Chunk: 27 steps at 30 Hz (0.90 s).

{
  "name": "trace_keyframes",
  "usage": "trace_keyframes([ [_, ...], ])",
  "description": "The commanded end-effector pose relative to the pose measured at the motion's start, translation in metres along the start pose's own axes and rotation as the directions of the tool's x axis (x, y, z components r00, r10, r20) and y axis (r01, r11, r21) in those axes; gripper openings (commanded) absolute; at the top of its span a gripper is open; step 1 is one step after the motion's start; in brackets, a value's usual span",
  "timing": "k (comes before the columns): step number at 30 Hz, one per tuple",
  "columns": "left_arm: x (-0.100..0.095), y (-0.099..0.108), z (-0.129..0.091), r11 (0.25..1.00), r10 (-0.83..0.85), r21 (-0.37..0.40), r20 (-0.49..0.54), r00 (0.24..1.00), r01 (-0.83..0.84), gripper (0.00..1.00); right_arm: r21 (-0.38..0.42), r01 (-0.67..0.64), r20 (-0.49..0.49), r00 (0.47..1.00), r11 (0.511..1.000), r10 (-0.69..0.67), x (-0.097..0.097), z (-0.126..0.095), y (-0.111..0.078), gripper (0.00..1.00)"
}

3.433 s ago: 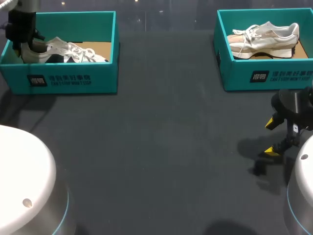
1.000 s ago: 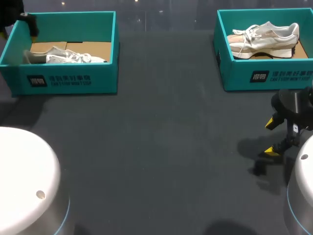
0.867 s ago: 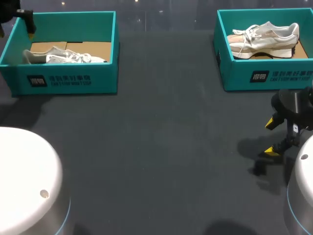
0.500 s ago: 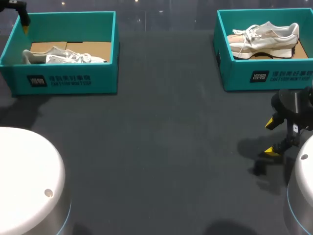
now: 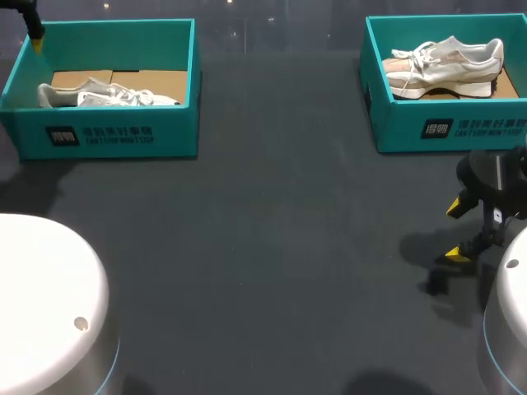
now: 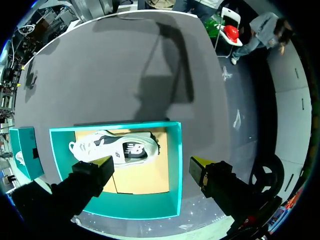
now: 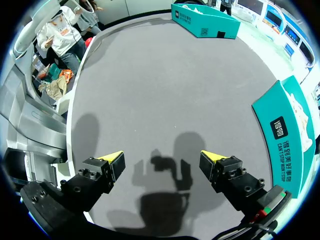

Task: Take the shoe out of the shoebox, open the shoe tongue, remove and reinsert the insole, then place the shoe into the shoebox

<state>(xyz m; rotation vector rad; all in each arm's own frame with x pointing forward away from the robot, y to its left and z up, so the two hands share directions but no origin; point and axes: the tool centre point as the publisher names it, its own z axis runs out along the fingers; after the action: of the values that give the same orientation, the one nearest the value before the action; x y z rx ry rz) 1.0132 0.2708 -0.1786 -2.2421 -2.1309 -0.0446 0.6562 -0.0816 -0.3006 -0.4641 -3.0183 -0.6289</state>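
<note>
Looking down from the head view, the left gripper [image 5: 33, 25] was seen at the far left edge of the dark grey table [image 5: 272, 247], by the back outer corner of a teal cardboard shoebox [image 5: 107, 136]. A white lace-up shoe [image 5: 103, 94] was laid on its side on the brown floor of that box, apart from the gripper. A second teal shoebox [image 5: 445, 127] with a second white shoe [image 5: 445, 64] inside was set at the far right. The right gripper [image 5: 459, 230] was held over bare table near that side's front, well apart from both boxes, its yellow tips spread.

From the left wrist view, the left gripper [image 6: 152, 165] was shown released, its fingers wide apart and nothing between them. The teal cardboard shoebox [image 6: 175, 160] was seen beneath it, and the white lace-up shoe [image 6: 117, 149] lay inside, just ahead of the fingers and untouched by either. The second teal shoebox [image 6: 22, 157] was glimpsed beyond one finger.

From the right wrist view, the right gripper [image 7: 162, 160] was likewise shown open and empty, with only its own shadow on the dark grey table [image 7: 160, 85] ahead. The second teal shoebox [image 7: 287, 135] stood off to one side, and the teal cardboard shoebox [image 7: 205, 20] was seen far across the table.
</note>
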Motion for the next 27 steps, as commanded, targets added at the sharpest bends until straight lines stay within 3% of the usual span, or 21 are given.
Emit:
trace_keyframes([
  [1, 0.000, 0.000, 0.000, 1.000, 0.001, -0.001, -0.001, 1.000, -0.001, 1.00, 0.002, -0.001, 0.003, 1.000, 1.000, 0.001, 0.002, 0.000, 0.000, 1.00],
  [8, 0.000, 0.000, 0.000, 1.000, 0.001, -0.001, -0.001, 1.000, -0.001, 1.00, -0.010, 0.015, 0.064, 0.998, 1.000, -0.014, -0.025, -0.032, 0.025, 1.00],
  [15, 0.000, 0.000, 0.000, 1.000, 0.001, -0.001, -0.001, 1.000, -0.001, 1.00, 0.045, -0.134, 0.098, 0.987, 0.990, 0.130, -0.066, -0.074, 0.036, 1.00],
  [18, 0.000, 0.000, 0.000, 1.000, 0.001, -0.001, -0.001, 1.000, -0.001, 1.00, 0.115, -0.200, 0.143, 0.973, 0.973, 0.183, -0.089, -0.091, 0.040, 1.00],
  [23, 0.000, 0.000, 0.000, 1.000, 0.001, -0.001, -0.001, 1.000, -0.001, 1.00, 0.145, -0.298, 0.177, 0.946, 0.943, 0.272, -0.132, -0.119, 0.041, 1.00],
  [25, 0.000, 0.000, 0.000, 1.000, 0.001, -0.001, -0.001, 1.000, -0.001, 1.00, 0.219, -0.386, 0.255, 0.909, 0.896, 0.330, -0.153, -0.130, 0.036, 1.00],
  [27, 0.000, 0.000, 0.000, 1.000, 0.001, -0.001, -0.001, 1.000, -0.001, 1.00, 0.219, -0.386, 0.255, 0.909, 0.896, 0.330, -0.153, -0.130, 0.036, 1.00],
])
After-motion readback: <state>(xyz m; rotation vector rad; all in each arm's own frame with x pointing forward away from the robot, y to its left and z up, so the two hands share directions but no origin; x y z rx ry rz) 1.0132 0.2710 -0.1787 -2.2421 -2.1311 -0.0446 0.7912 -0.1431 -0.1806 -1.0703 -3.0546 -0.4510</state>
